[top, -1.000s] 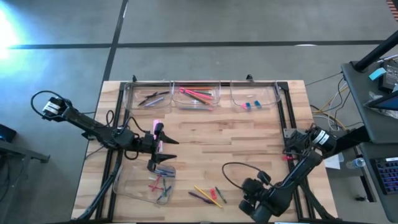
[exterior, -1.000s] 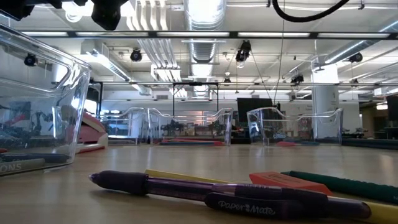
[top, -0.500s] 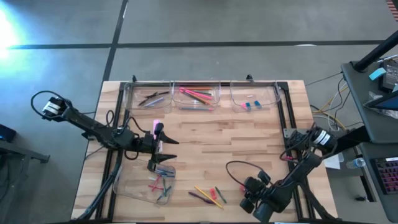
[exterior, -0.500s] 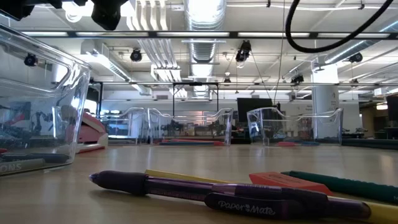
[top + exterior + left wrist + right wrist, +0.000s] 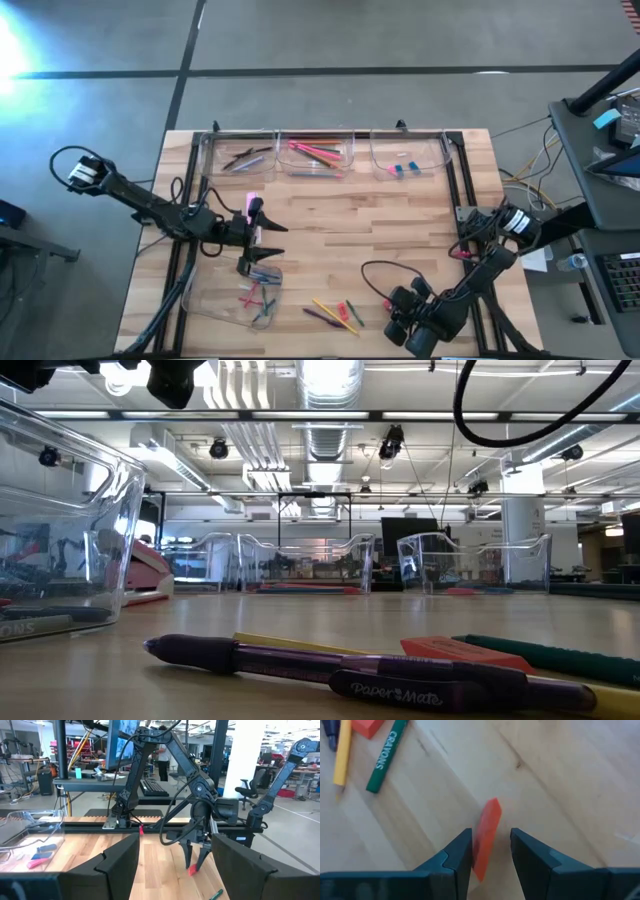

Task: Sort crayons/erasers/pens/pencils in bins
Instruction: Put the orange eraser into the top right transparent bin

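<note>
Against the frame from a second ago, the right arm has drawn slightly inward over the near right part of the worktop point(image 5: 400, 225), and its loop of black cable point(image 5: 375, 275) sits a little differently; the left arm and every loose item lie as they did.

The right gripper point(image 5: 490, 851) hangs above the wood near the 5 o'clock edge in the high view, jaws part-way spread around a red eraser point(image 5: 486, 837), a flat chunky block. In the right wrist view its long axis runs from about 7 to 1 o'clock, one end tucked between the dark fingers point(image 5: 457, 855), the other sticking out past them. The left wrist view also shows that red block point(image 5: 192, 868) at the tips of the far arm, resting on the wood.

On the wood nearby lie a green crayon point(image 5: 387, 756), axis roughly 7 to 1 o'clock, a yellow pencil point(image 5: 342, 755) lying nearly 6 to 12, and another red eraser point(image 5: 366, 727). In the low view a purple pen point(image 5: 330, 665) lies across the foreground.

The left gripper point(image 5: 262, 245) hovers at about 8 o'clock on the worktop, jaws spread wide and empty, at the far edge of the near bin point(image 5: 205, 300) holding crayons point(image 5: 255, 298). Three more bins line the 12 o'clock edge: pens point(image 5: 243, 158), pencils point(image 5: 315, 152) and erasers point(image 5: 404, 168).
</note>
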Controlling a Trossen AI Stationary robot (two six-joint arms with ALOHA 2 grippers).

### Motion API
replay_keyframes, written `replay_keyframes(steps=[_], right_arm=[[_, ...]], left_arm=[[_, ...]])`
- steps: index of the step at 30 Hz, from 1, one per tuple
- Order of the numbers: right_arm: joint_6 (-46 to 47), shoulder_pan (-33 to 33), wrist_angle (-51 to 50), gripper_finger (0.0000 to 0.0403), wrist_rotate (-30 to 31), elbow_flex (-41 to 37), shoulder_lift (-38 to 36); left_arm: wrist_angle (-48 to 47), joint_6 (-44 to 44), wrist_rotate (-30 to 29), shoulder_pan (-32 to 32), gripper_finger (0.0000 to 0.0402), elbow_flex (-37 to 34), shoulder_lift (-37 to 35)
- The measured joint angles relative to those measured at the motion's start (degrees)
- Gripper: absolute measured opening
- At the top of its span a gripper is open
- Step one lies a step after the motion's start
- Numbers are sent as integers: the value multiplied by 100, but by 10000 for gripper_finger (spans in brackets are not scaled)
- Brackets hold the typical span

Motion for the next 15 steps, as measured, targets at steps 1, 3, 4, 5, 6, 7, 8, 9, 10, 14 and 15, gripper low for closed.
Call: replay_keyframes(steps=[1, 3, 4, 5, 6, 7, 8, 9, 10, 14, 15], right_arm=[[0, -2, -8, 125, -1, 12, 4], [2, 2, -47, 125, -4, 26, 6], [2, 5, -23, 125, -13, 34, 6], [2, 5, -24, 125, -11, 31, 6], [4, 5, -32, 125, -11, 25, 6], [7, 5, -30, 125, -6, 12, 6], [28, 5, -27, 125, 2, -3, 6], [59, 5, -27, 125, 9, -20, 5], [90, 5, -24, 125, 9, -24, 3], [111, -5, -20, 123, 26, -36, 1], [111, -9, -15, 121, 25, -43, 1]], left_arm=[[0, 0, -2, 1, 233, 0, 0], [0, 0, -2, 0, 233, -2, 0], [0, 0, -3, 2, 233, -2, 0], [0, 0, -4, 0, 233, -4, 0], [1, 0, -3, 0, 233, -5, 0], [2, 0, -4, 0, 233, -8, 0], [-2, 0, -4, 2, 233, -11, 0], [0, 0, -4, 0, 233, -12, 0], [2, 0, -4, 0, 233, -11, 0], [0, 0, -4, 2, 233, -13, 0], [1, 0, -4, 1, 233, -13, 0]])
